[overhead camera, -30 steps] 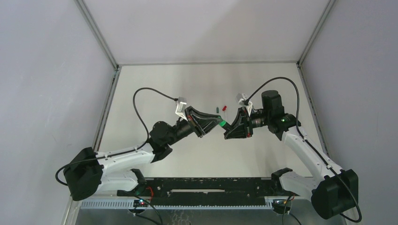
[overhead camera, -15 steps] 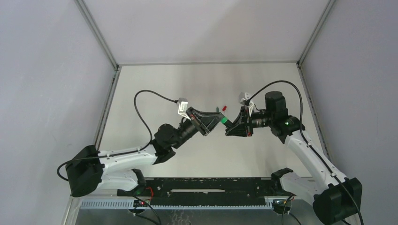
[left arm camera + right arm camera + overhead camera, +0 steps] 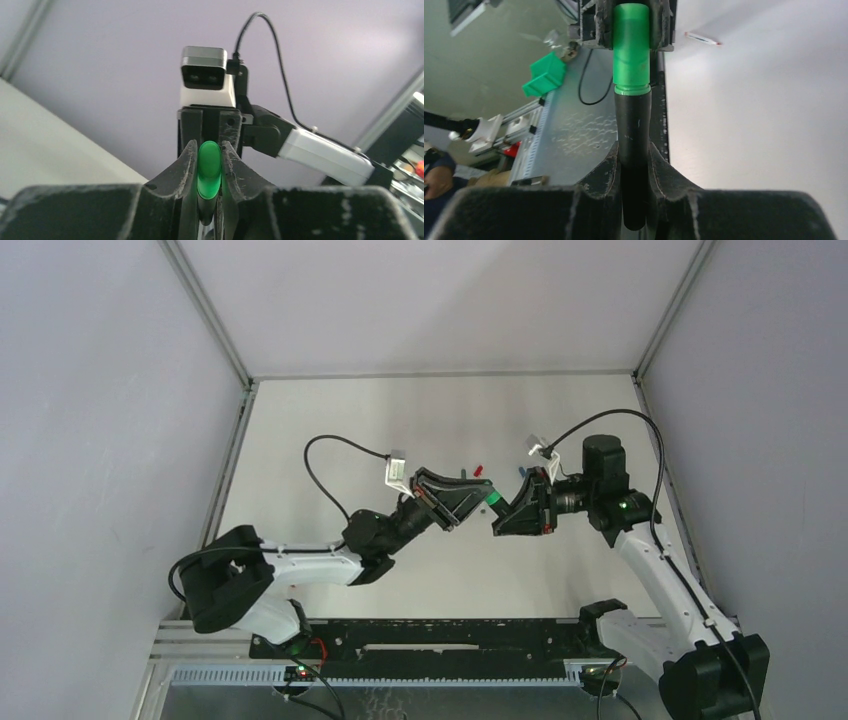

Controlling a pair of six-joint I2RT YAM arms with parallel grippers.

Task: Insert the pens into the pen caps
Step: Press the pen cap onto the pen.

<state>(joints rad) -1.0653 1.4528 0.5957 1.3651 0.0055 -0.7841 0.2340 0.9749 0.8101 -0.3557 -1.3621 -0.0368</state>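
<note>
My left gripper (image 3: 481,497) and right gripper (image 3: 502,512) meet tip to tip above the middle of the table. The left gripper (image 3: 209,161) is shut on a green pen cap (image 3: 209,170). The right gripper (image 3: 634,161) is shut on the thick black pen (image 3: 634,132). In the right wrist view the green cap (image 3: 631,47) sits over the pen's front end, held in the left gripper (image 3: 630,22). From above the cap (image 3: 492,498) shows as a green spot between the tips. The other pens are mostly out of view.
A red cap (image 3: 478,470), a dark cap (image 3: 463,473) and a small blue piece (image 3: 522,471) lie on the table just beyond the grippers. A white pen with a red end (image 3: 702,38) lies on the table. Grey walls enclose the table.
Both grippers have moved together to the right, still joined at the green cap and black pen. The left arm has stretched out further; the right arm has drawn back.
</note>
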